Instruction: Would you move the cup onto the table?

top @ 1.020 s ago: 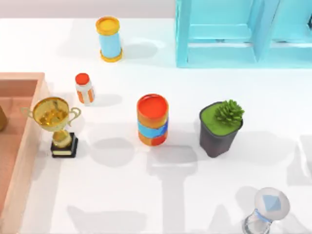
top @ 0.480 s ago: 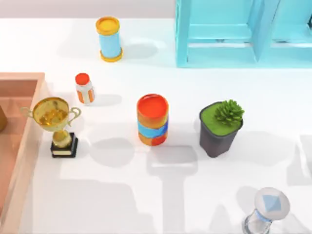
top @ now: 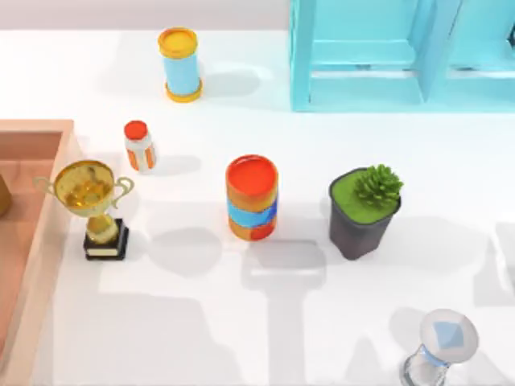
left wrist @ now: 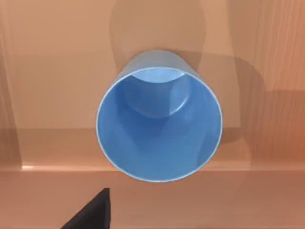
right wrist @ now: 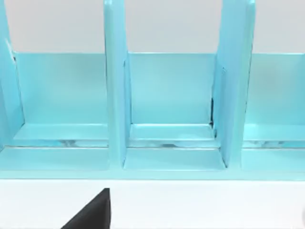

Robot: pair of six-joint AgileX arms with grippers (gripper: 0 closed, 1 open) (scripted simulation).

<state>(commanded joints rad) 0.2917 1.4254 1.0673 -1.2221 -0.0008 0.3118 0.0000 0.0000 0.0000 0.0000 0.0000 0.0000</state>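
The left wrist camera looks straight down into the cup [left wrist: 159,126], one small blue cup standing upright with its mouth open on the floor of the brown wooden box [left wrist: 57,57], close to one of the box's raised walls. A dark tip of the left gripper shows at the picture's edge, and I cannot tell whether its fingers are spread or pressed together. From above, the box [top: 28,241] sits at 9 o'clock on the white table [top: 201,330], along its left edge. Just beside the box's right wall stands one gold trophy [top: 90,201] on a black base, the nearest thing on the way out of the box. At 1 o'clock from the trophy is one small white bottle with a red cap [top: 139,145]; farther toward 12 o'clock stands one light-blue cylinder with yellow-orange ends [top: 180,64]. One red-topped can [top: 252,198] stands near the table's middle, with one potted plant [top: 364,211] at its 3 o'clock. One hourglass-like glass piece [top: 441,347] sits at 5 o'clock. One turquoise shelf frame [top: 402,56] occupies 1 o'clock. The right wrist camera faces that shelf [right wrist: 167,109] across the table, showing three open compartments; I cannot tell how the right gripper's fingers stand either.
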